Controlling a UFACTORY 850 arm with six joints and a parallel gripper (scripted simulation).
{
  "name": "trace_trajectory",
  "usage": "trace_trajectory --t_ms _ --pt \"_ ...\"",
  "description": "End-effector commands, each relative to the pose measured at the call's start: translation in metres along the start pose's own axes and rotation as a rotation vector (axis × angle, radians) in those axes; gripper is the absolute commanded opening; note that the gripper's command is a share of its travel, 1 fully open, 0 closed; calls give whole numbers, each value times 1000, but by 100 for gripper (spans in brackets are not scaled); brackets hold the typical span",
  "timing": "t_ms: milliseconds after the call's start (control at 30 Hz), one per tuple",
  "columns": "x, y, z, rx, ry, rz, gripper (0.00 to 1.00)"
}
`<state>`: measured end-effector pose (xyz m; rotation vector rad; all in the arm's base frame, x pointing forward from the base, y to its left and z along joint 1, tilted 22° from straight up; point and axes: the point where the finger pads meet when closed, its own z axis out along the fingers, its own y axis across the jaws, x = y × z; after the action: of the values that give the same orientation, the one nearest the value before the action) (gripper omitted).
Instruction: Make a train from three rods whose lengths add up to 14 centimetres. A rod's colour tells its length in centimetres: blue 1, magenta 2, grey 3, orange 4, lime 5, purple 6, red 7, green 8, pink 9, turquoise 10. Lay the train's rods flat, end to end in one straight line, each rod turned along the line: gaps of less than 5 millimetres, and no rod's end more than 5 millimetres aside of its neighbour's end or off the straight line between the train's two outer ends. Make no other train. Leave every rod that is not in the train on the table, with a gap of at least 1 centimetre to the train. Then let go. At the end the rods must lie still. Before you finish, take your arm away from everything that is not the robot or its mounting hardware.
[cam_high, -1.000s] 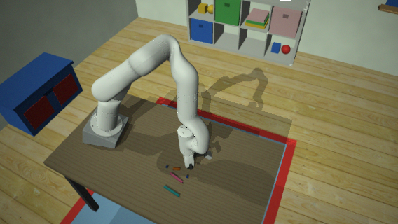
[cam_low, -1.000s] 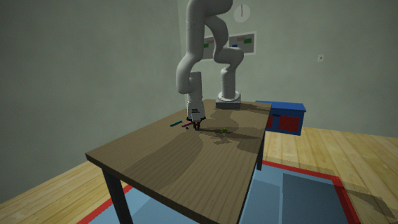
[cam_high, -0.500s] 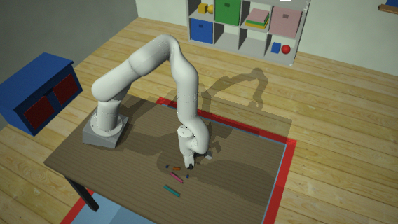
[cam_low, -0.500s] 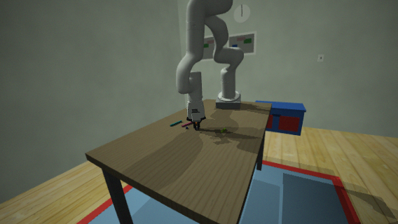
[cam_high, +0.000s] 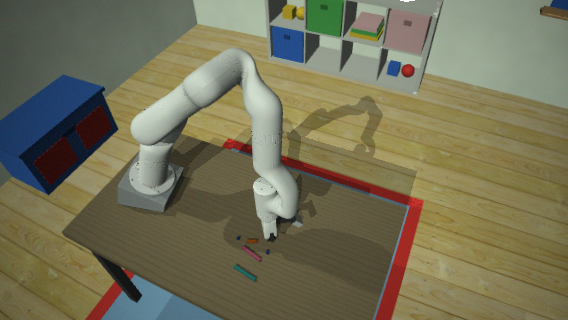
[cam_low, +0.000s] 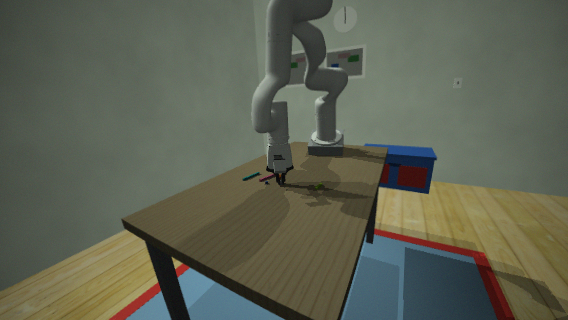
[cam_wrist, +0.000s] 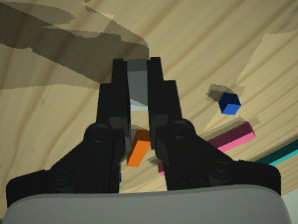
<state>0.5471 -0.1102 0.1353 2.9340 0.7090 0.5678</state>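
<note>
My gripper (cam_high: 270, 237) is down at the table top and shut on a grey rod (cam_wrist: 137, 87), which shows between the black fingers in the wrist view. An orange rod (cam_high: 252, 241) lies just left of the fingers and also shows in the wrist view (cam_wrist: 140, 148). A pink rod (cam_high: 251, 253) and a turquoise rod (cam_high: 245, 272) lie nearer the front edge. Two small blue rods (cam_high: 238, 237) (cam_high: 268, 251) lie close by; one shows in the wrist view (cam_wrist: 229, 103). A lime rod (cam_low: 318, 187) lies right of the gripper (cam_low: 280, 180) in the exterior view.
The arm's base (cam_high: 150, 187) stands at the middle of the table's left edge. A small pale grey piece lies just behind the gripper. A blue cabinet (cam_high: 50, 130) stands on the floor left of the table.
</note>
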Motion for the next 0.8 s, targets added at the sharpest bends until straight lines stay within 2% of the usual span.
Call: trace_trajectory --t_ms 0,233,767 --pt "1 1 -4 0 0 0 4" --pt "1 1 -14 0 0 0 4" --pt "1 1 -59 0 0 0 4"
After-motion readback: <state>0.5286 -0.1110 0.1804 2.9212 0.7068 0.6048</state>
